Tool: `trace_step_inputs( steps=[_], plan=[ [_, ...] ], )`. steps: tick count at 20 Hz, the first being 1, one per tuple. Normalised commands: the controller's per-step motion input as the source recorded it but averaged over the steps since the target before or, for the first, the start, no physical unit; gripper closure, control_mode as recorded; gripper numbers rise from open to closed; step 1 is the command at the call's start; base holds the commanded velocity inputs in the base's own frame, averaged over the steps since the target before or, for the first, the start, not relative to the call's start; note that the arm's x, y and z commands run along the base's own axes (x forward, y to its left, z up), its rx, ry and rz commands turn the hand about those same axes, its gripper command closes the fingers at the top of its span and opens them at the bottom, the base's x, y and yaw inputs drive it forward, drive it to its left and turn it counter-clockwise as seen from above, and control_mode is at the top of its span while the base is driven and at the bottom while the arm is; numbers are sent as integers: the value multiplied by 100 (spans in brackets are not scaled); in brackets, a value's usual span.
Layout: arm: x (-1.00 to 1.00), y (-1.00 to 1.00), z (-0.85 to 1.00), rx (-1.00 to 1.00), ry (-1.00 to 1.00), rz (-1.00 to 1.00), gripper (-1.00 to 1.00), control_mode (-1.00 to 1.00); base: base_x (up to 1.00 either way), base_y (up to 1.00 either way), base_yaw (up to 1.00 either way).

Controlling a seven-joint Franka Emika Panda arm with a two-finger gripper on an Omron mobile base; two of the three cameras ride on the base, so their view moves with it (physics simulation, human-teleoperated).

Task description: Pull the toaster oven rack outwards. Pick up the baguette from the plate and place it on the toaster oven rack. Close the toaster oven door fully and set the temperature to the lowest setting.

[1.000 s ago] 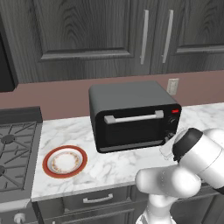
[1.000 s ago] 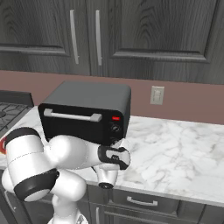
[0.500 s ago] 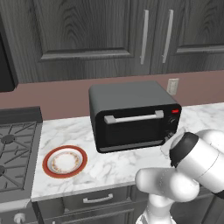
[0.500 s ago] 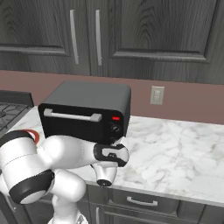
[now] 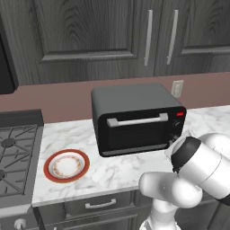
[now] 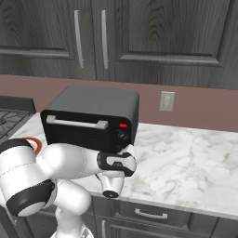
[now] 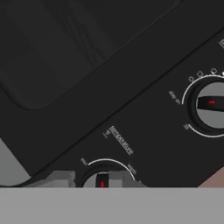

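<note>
Black oven point(image 5: 137, 117) door point(image 5: 134, 134) closed, plate point(image 5: 66, 165) bare: temperature step in hand, claw point(image 7: 102, 180) around lower knob point(image 7: 102, 180); turn next to lowest mark.

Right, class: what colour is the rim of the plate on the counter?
Red-orange, around a white, faintly speckled centre; the plate shows best in the left base view.

White marble counter point(image 5: 112, 173); dark wood cabinets point(image 5: 90, 36) above, silver handles; reddish-brown wall point(image 5: 54, 96); outlet point(image 6: 167, 101) far right; stove point(image 5: 13, 152) left; drawers point(image 6: 153, 214) below.
</note>
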Motion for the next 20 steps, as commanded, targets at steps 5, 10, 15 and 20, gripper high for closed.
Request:
trace_step_inputs(
  steps=[5,10,15,20],
  plan=[
    [0,19,-3,-81,-21,49,100,-100,0,0,0],
    [-3,21,0,-75,-13,53,100,-100,0,0,0],
    [-10,31,0,-56,-9,38,100,-100,0,0,0],
    [-1,33,0,-40,-12,26,100,-100,0,0,0]
  ],
)
